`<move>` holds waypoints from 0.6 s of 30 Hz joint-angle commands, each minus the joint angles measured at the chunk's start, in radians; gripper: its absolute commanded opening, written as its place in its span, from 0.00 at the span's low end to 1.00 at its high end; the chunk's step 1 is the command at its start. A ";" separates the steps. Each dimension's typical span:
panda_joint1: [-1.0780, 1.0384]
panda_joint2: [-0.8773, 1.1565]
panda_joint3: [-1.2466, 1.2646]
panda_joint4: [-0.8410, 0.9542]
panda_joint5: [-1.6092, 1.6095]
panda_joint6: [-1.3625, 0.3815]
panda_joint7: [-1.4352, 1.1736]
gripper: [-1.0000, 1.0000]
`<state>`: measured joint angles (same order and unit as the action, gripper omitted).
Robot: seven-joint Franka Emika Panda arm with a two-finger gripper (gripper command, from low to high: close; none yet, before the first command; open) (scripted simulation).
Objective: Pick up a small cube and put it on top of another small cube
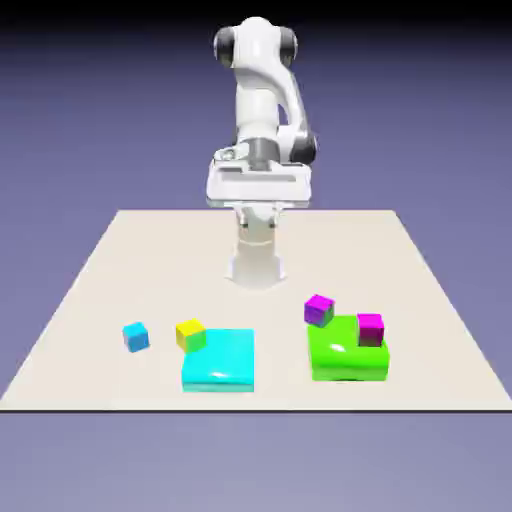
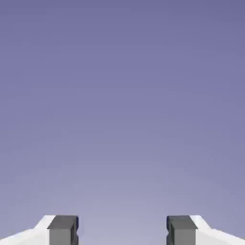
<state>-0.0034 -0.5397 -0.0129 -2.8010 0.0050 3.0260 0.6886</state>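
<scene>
Cyan small cube (image 1: 136,336) on the desk (image 1: 90,290) in the exterior view, alone at that view's left, near a yellow cube (image 1: 190,334) touching the corner of a flat cyan slab (image 1: 220,362). Well apart at the right, purple cube (image 1: 319,310) and magenta cube (image 1: 370,328) by a green block (image 1: 345,355). From the hand view, only backdrop; end effector (image 2: 122,230) released, fingers (image 2: 62,229) apart, grasping nothing.

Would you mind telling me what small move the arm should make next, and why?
Probably tilt the hand downward and start lowering toward the small cyan-blue cube. The gripper stands open with nothing between its fingertips, and the hand view shows only backdrop. The cube sits alone on the table, apart from the yellow cube, so it looks free to approach from above.
</scene>
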 commanded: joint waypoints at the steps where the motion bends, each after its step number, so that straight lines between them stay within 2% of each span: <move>1: -0.013 0.025 -0.011 0.007 0.004 -0.009 -0.044 0.50; 18: -0.229 0.453 -0.192 0.135 0.075 -0.164 -0.783 0.50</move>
<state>-0.2350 -0.0872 -0.2053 -2.6662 0.0804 2.8619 -0.0942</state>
